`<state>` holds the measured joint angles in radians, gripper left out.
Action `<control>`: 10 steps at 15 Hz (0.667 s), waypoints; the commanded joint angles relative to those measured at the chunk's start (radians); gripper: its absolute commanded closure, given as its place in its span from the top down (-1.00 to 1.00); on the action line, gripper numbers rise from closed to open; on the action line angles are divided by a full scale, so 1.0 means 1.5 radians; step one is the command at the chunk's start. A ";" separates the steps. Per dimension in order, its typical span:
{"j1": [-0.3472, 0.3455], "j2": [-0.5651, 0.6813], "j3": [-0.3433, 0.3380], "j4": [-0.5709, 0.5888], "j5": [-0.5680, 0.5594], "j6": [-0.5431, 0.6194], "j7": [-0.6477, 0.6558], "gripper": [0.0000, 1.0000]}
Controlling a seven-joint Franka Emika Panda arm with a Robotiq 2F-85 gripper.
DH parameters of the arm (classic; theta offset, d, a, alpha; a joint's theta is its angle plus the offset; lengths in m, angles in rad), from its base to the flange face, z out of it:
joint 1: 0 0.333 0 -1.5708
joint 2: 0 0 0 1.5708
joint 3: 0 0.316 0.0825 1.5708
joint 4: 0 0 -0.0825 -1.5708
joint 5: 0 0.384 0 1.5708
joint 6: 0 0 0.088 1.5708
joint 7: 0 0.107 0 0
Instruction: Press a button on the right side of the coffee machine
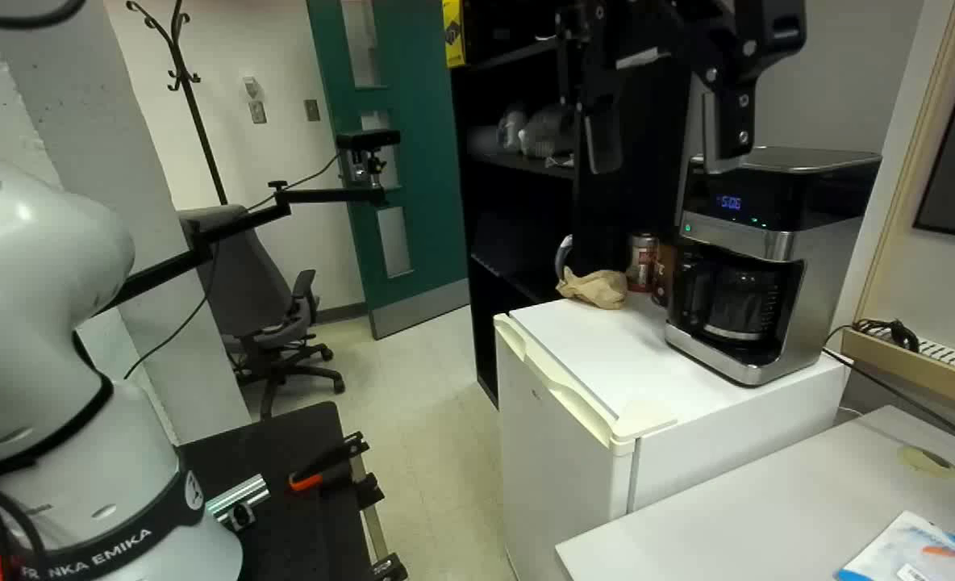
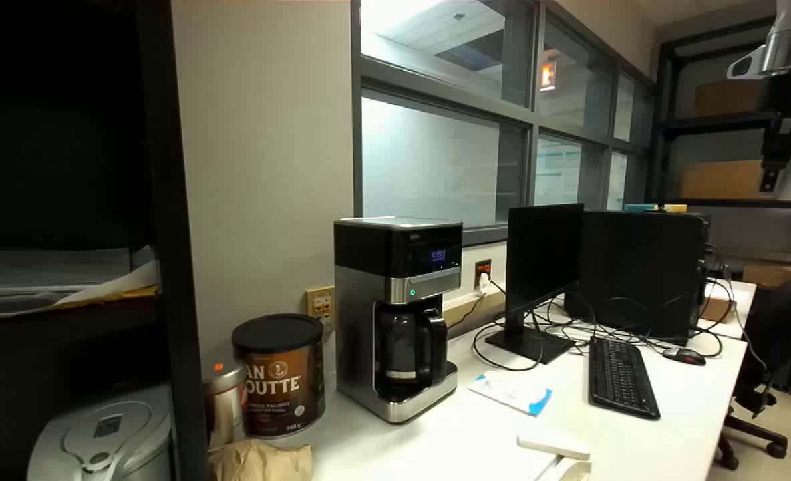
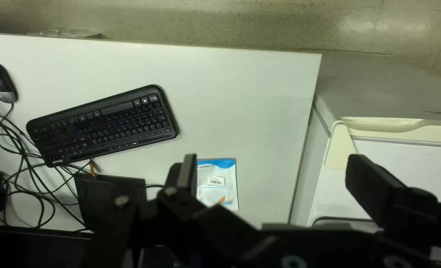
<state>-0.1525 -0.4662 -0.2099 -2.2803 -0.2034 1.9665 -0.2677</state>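
The black and silver coffee machine [image 1: 828,274] stands upright on the white fridge [image 1: 566,452]; it also shows in an exterior view [image 2: 362,321]. Its display [image 1: 731,203] is lit, with small green lights on the front panel. A dark glass carafe [image 1: 740,303] sits inside. My gripper [image 1: 663,153] is open and empty, its fingers wide apart. It appears high up, apart from the machine, and is far to the right in an exterior view [image 2: 773,167]. In the wrist view the open gripper [image 3: 272,175] points down over the desk and fridge; the machine is mostly hidden there.
A white desk [image 3: 250,111] adjoins the fridge, bearing a keyboard [image 3: 105,124], a packet [image 3: 216,182], a mouse [image 3: 0,82] and cables. A monitor [image 2: 546,257] stands there. A coffee canister [image 2: 282,374] and paper bag [image 1: 594,288] sit beside the machine. A black shelf [image 1: 518,218] stands behind.
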 commanded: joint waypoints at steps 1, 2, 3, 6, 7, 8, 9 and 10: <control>0.000 0.000 0.000 0.002 0.000 -0.002 0.000 1.00; 0.000 0.000 0.000 0.002 0.000 -0.002 0.000 1.00; 0.000 0.000 0.000 0.002 0.000 -0.002 0.000 1.00; 0.000 0.000 0.000 0.002 0.000 -0.002 0.000 1.00; 0.000 0.000 0.000 0.002 0.000 -0.002 0.000 1.00; 0.002 0.010 0.002 0.008 -0.003 -0.004 -0.003 1.00; 0.005 0.019 0.002 0.014 -0.002 -0.003 -0.009 1.00; 0.009 0.035 0.004 0.024 -0.004 0.001 -0.014 1.00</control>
<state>-0.1514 -0.4626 -0.2095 -2.2800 -0.2034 1.9664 -0.2680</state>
